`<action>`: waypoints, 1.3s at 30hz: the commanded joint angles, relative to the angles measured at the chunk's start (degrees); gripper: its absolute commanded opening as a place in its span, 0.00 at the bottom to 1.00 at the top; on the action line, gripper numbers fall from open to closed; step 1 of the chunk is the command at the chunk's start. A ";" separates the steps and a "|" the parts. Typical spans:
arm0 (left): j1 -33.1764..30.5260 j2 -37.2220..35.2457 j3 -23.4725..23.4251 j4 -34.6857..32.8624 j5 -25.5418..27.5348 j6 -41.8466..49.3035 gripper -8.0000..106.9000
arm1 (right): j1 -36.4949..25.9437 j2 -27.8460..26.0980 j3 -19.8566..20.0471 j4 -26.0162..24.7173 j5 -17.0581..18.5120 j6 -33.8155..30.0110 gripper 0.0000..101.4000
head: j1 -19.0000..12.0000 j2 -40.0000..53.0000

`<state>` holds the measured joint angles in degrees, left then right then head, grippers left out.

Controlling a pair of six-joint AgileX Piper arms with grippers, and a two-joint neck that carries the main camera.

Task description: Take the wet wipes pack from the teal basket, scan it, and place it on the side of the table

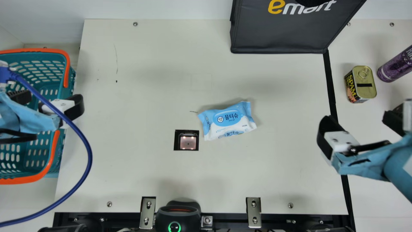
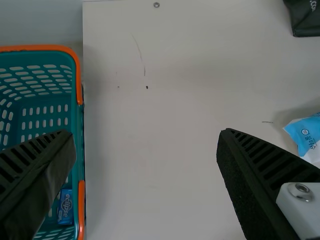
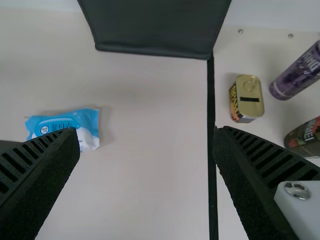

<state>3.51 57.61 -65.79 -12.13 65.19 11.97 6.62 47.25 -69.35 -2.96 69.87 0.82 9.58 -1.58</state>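
Wipes (image 1: 227, 120) on the table (image 1: 145, 96); left gripper (image 1: 50, 100), seemingly above the basket (image 1: 32, 59), and right gripper (image 1: 359, 124) have fingers apart.

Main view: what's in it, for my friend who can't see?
A blue-and-white wet wipes pack lies on a cream table beside a square black scanner. An open black left pincer hangs by a teal plastic basket, an open black right pincer near a boxy gold tin.

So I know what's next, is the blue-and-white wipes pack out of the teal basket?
Out: the pack lies on the cream table beside the black-framed square scanner window.
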 commanded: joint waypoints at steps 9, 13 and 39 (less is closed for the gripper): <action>0.00 0.00 0.00 0.00 0.00 0.00 0.85 | 0.49 7.51 3.96 6.22 0.03 -8.45 0.94 | -1.66 0.00; 0.00 0.00 0.00 0.00 0.00 0.00 0.85 | -1.90 11.23 4.87 9.54 0.03 -13.89 0.94 | -1.66 0.00; 0.00 0.00 0.00 0.00 0.00 0.00 0.85 | 2.68 31.85 -0.26 11.65 0.03 -40.85 0.94 | -1.66 0.00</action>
<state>3.51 57.61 -65.79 -12.13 65.19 11.97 8.76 78.17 -69.27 8.70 69.80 -38.91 9.58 -1.58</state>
